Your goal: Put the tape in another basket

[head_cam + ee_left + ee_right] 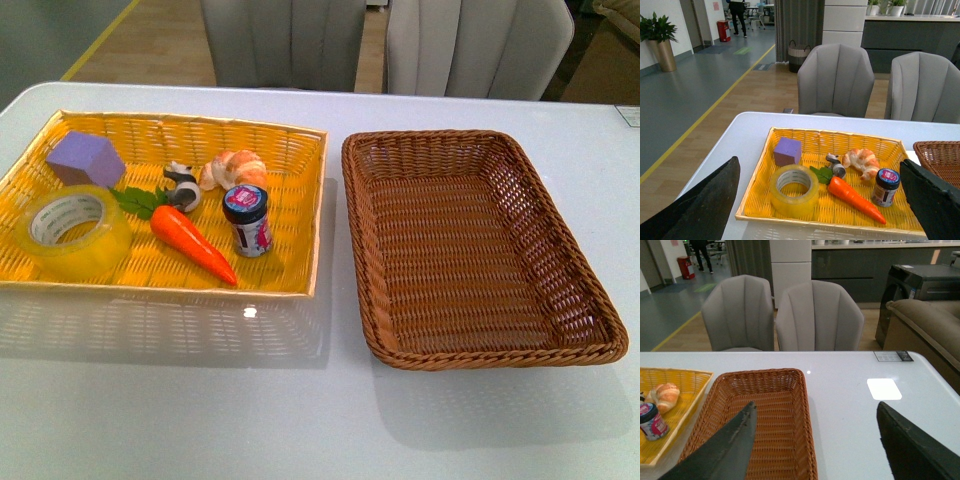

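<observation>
The tape [75,232] lay near-left in the yellow basket [318,215] with a carrot [193,244], jar [247,220] and croissant [234,169]. The brown wicker basket [455,250] stood right. The left gripper [818,165] and right gripper [816,407] were spread wide, released.

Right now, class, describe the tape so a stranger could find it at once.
Take the yellow basket, left of the brown basket. The tape lies in its near left corner, before the purple block: a wide, translucent yellow roll, white inside.
</observation>
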